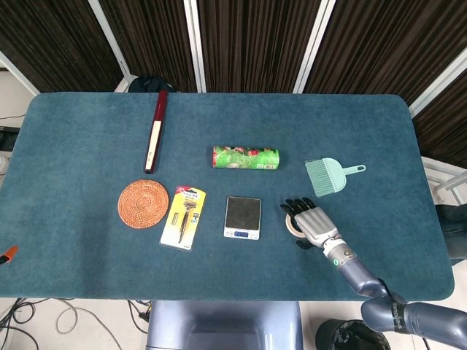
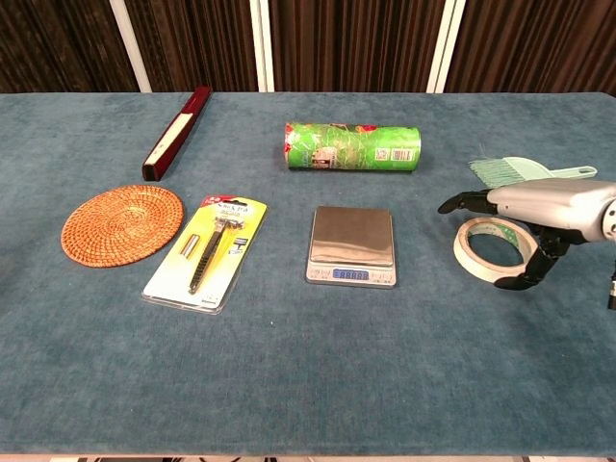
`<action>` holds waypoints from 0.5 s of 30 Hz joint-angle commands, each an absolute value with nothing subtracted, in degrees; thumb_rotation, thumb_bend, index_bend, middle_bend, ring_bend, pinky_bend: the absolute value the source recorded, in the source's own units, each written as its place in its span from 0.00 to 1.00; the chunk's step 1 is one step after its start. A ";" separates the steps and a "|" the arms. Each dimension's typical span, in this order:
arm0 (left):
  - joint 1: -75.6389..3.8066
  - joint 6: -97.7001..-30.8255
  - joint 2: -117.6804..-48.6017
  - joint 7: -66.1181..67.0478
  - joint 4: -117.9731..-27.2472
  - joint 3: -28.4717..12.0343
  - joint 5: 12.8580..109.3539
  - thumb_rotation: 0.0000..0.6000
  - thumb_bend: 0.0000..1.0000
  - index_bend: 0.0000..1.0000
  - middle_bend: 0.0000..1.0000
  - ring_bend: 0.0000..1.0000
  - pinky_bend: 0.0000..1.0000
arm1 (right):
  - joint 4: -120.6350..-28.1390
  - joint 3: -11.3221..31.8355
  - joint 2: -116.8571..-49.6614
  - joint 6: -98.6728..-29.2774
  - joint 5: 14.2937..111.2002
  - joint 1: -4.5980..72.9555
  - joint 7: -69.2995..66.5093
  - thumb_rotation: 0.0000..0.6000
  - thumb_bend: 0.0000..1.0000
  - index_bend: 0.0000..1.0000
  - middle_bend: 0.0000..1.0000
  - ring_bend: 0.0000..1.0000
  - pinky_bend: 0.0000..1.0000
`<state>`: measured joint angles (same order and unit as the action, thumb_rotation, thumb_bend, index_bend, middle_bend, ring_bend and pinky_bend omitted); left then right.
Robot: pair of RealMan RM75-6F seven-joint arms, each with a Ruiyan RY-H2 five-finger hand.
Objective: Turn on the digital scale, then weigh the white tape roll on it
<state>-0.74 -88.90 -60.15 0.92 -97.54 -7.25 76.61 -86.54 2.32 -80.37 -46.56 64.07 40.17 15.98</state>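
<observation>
The digital scale [image 1: 242, 217] [image 2: 351, 245] sits in the middle of the blue table, nothing on its steel platform and its blue display [image 2: 351, 275] lit. To its right the white tape roll [image 2: 478, 269] [image 1: 290, 225] lies flat on the cloth. My right hand [image 2: 544, 207] [image 1: 312, 222] hovers low over the roll, palm down. Its fingers [image 2: 460, 202] reach past the roll's far rim, and the thumb [image 2: 527, 277] curls down by the near right rim. The roll still rests on the table. The hand hides much of it in the head view. My left hand is out of sight.
A green printed roll [image 2: 352, 146] lies behind the scale and a mint brush and dustpan [image 2: 525, 170] behind the tape. A packaged razor [image 2: 207, 253], a wicker coaster [image 2: 123, 224] and a dark red box [image 2: 176, 133] lie to the left.
</observation>
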 commanded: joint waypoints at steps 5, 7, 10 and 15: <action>-0.76 -88.80 -60.11 0.90 -97.56 -7.25 76.60 1.00 0.00 0.00 0.00 0.00 0.00 | -84.31 2.39 -81.36 -45.57 62.57 40.46 16.50 1.00 0.35 0.00 0.02 0.09 0.00; -0.78 -88.75 -60.14 0.99 -97.55 -7.27 76.52 1.00 0.00 0.00 0.00 0.00 0.00 | -84.00 2.47 -81.44 -45.67 62.49 40.40 16.43 1.00 0.35 0.00 0.02 0.09 0.00; -0.78 -88.76 -60.16 1.05 -97.55 -7.29 76.50 1.00 0.00 0.00 0.00 0.00 0.00 | -83.39 2.31 -81.54 -45.79 62.81 40.40 16.82 1.00 0.35 0.00 0.02 0.10 0.00; -0.77 -88.78 -60.15 1.07 -97.57 -7.29 76.50 1.00 0.00 0.00 0.00 0.00 0.00 | -83.19 2.18 -81.29 -44.84 62.30 40.55 16.83 1.00 0.35 0.00 0.04 0.15 0.01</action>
